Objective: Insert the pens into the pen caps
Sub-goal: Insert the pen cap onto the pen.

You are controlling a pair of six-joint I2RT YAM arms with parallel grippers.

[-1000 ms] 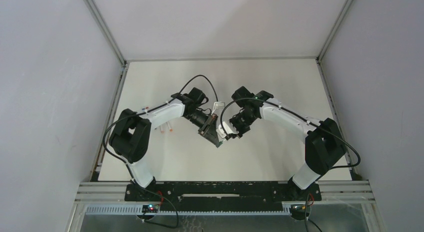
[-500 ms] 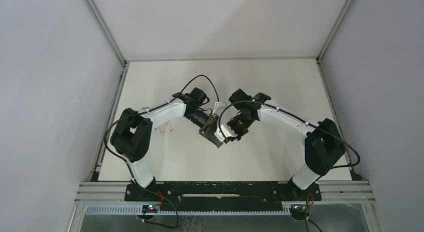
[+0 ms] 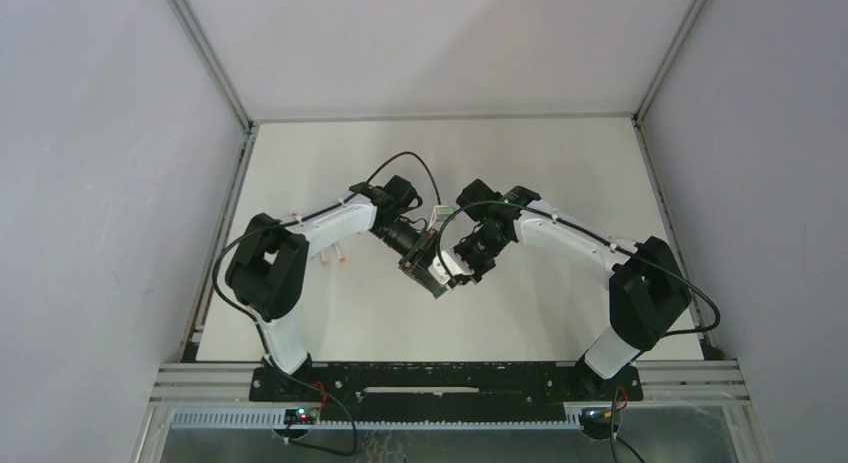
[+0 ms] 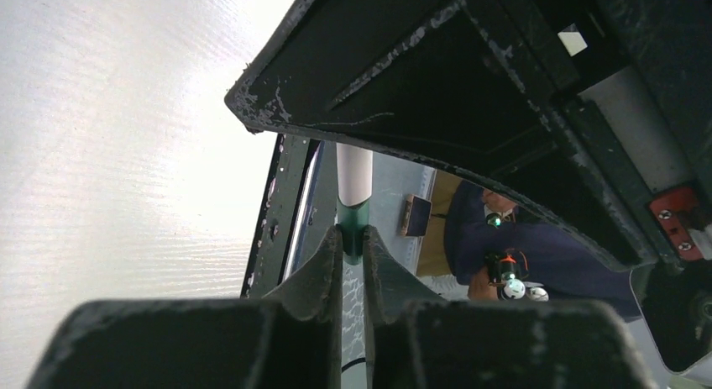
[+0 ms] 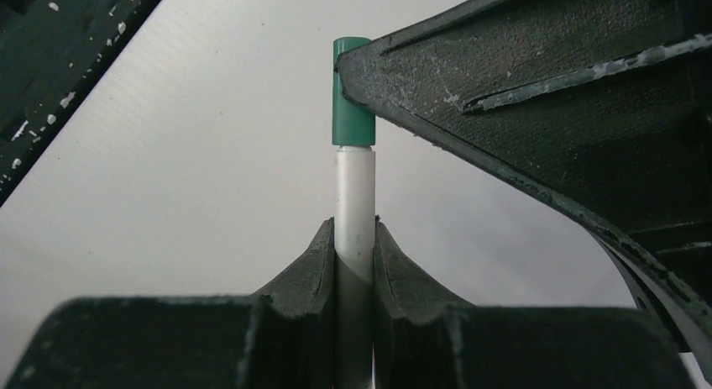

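Observation:
A white-barrelled pen [image 5: 354, 204] stands upright in my right gripper [image 5: 354, 229], which is shut on its barrel. A green pen cap [image 5: 351, 95] sits on the pen's end. My left gripper [image 4: 353, 238] has its fingertips at that green pen cap [image 4: 353, 225] without gripping it, with the white pen [image 4: 353, 172] running on beyond it. In the top view the left gripper [image 3: 436, 281] and the right gripper [image 3: 453, 275] meet tip to tip above the middle of the table. The pen between them is too small to make out there.
Other pens [image 3: 336, 256] with orange ends lie on the table beside the left arm, partly hidden by it. The white table [image 3: 540, 323] is walled at the back and both sides. The arms' cables loop above the wrists.
The two grippers have drawn slightly closer together over the middle of the table. The left arm has shifted a little to the right.

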